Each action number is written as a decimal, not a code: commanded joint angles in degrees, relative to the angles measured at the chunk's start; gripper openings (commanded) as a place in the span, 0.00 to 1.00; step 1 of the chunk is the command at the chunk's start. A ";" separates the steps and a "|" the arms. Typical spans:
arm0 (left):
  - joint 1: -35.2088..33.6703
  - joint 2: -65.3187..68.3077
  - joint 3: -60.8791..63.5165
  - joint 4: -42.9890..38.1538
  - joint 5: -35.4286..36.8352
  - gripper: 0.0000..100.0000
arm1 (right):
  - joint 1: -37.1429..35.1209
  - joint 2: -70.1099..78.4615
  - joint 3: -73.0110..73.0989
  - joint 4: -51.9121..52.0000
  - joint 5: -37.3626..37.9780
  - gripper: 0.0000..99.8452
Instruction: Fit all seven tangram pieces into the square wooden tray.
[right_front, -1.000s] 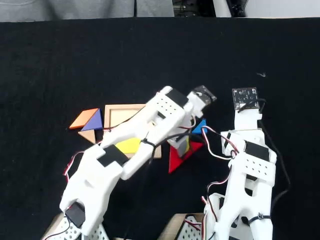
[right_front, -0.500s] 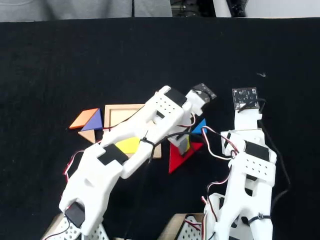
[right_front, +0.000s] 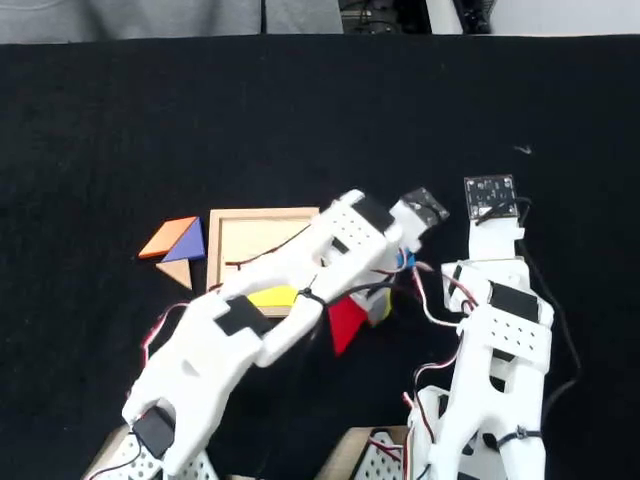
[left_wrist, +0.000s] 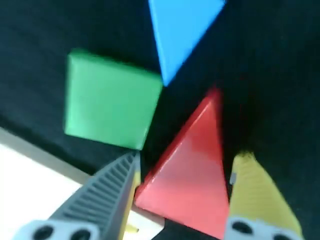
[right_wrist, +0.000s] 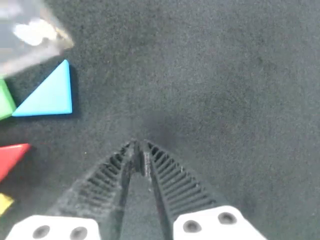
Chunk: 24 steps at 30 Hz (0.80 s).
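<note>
The tray (right_front: 245, 240) lies flat on the black table (right_front: 300, 120), partly under the left arm. One piece is in it: the yellow piece (right_front: 275, 296), lying in the part nearest the arms. The rest of the tray floor that shows is bare wood.

The red triangle (left_wrist: 190, 190) lies just off the tray's corner on the side toward the right arm. The left gripper (left_wrist: 187, 160) is down over it, jaws part open around it – the grey finger (left_wrist: 105, 200) is against one edge and the yellow finger (left_wrist: 255, 200) against the other. Just past the triangle's point are the green square (left_wrist: 112, 102) and the blue triangle (left_wrist: 182, 30), both flat on the cloth and close together, the blue one's tip aimed at the square's corner. I cannot tell whether they touch.

On the tray's far side from these, three small pieces sit in a cluster on the cloth. The orange parallelogram (right_front: 168, 237) and purple triangle (right_front: 192, 243) lie edge to edge, with the tan triangle (right_front: 176, 271) just below them, nearer the arms. The purple and tan ones lie right beside the tray's rim.

The right gripper (right_wrist: 139, 150) hangs over bare cloth with its jaws pressed together and nothing between them – well apart from the tray, with the blue triangle the nearest piece to it.
</note>
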<state>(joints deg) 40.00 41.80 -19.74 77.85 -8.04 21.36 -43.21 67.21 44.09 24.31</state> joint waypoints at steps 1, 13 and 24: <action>0.66 -0.44 -0.66 0.53 0.44 0.26 | 0.26 -1.71 -1.98 -1.05 -0.35 0.01; 1.10 -1.14 -1.54 3.96 1.58 0.21 | 0.53 -1.71 -1.98 -1.05 -0.35 0.01; 5.49 -11.69 4.62 7.03 1.58 0.21 | 3.78 -1.71 -3.12 -1.05 -0.35 0.01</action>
<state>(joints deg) 43.43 36.26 -17.71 84.18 -6.99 23.30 -43.21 67.21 44.09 24.31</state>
